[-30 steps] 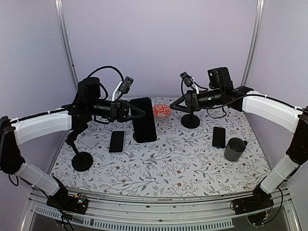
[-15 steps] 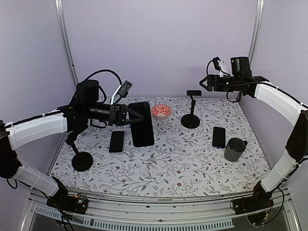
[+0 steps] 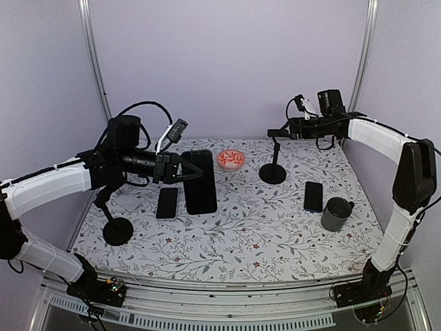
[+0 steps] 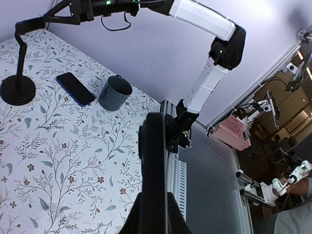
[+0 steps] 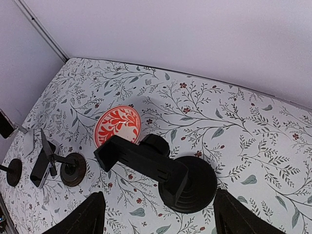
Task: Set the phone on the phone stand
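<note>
My left gripper (image 3: pixel 185 176) is shut on a large black phone (image 3: pixel 200 181) and holds it upright above the table's left middle. In the left wrist view the phone (image 4: pixel 153 165) is edge-on between my fingers (image 4: pixel 153 217). The black phone stand (image 3: pixel 273 156) stands at the back right of centre, its clamp head (image 3: pixel 278 133) on top. My right gripper (image 3: pixel 288 128) is open and empty, just right of the clamp head. In the right wrist view the stand (image 5: pixel 146 160) lies below, between my spread fingers (image 5: pixel 92 214).
A small black phone (image 3: pixel 167 203) lies left of the held one. Another phone (image 3: pixel 313 196) and a grey mug (image 3: pixel 336 214) sit at the right. A red patterned bowl (image 3: pixel 231 159) is at the back. A second stand (image 3: pixel 118 229) is at the left.
My right gripper pulled up and back from the stand, then came down again to beside its clamp head. My left gripper moved the phone slightly left and lower.
</note>
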